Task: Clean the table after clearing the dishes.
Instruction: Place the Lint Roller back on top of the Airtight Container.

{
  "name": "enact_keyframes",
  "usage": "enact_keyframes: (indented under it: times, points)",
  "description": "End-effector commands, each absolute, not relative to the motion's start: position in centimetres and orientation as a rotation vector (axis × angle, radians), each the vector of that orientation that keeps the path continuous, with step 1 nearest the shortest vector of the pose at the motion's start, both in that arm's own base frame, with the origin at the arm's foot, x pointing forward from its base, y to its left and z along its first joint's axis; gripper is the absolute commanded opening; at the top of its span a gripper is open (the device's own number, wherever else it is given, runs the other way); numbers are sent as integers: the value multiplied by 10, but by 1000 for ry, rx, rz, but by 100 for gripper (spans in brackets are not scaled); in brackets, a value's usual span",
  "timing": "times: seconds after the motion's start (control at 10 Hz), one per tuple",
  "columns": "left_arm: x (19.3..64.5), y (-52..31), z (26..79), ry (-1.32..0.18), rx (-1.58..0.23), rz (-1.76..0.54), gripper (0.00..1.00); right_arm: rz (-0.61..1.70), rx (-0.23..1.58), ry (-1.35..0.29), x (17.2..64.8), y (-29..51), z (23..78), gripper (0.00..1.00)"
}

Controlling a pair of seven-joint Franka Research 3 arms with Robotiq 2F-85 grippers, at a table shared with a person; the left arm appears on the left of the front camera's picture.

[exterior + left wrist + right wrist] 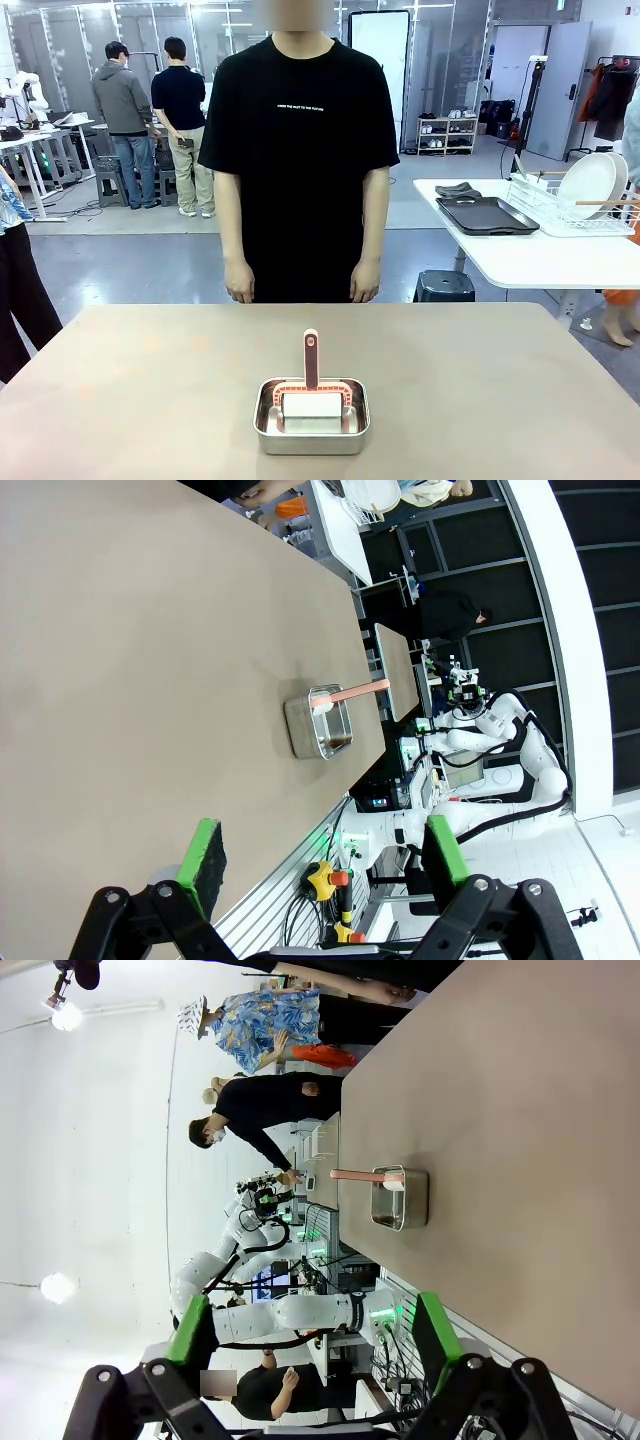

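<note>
From the front, the beige-brown desk [150, 390] stretches across to a person in a black T-shirt [300, 150] who stands at its far edge with both arms hanging down, hands [240, 292] just above the desk's far edge; near the robot's side of the desk, about in the middle, sits a small rectangular steel pan [311, 416] with a pink-handled white roller leaning out of it toward the person; off to the right a smaller white-topped table [520, 255] carries dark trays [485, 214] lying flat and a wire rack [580, 212] in which white plates [590, 185] stand on edge, so the dishes are off the big desk; two people stand with their backs turned in the far left of the room. In the left wrist view, the left end effector [318, 858] hangs with its green-padded fingers [207, 852] spread wide and nothing between them, above the near edge of the desk [130, 680]; the steel pan [318, 726] lies well ahead of it with the pink handle sticking out past the rim. In the right wrist view, the right end effector [315, 1332] is likewise spread wide and empty, off the desk's [520, 1140] edge; the pan [399, 1198] sits near that edge, well apart from the fingers [190, 1328].
</note>
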State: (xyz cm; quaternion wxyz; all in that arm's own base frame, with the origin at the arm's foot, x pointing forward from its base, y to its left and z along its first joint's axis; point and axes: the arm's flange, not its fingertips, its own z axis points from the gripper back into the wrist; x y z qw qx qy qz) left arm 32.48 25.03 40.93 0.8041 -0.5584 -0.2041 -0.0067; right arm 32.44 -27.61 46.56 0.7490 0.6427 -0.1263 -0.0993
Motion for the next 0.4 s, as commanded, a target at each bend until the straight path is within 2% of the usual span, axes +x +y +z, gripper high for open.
enact_keyframes:
  times: [0.0, 0.3]
  points:
    - [322, 251, 413, -430, -1190, -1, 100, -215, 1412, -275, 321, -276, 467, 100]
    - [322, 251, 413, -430, -1190, -1, 100, -215, 1412, -275, 321, -276, 467, 100]
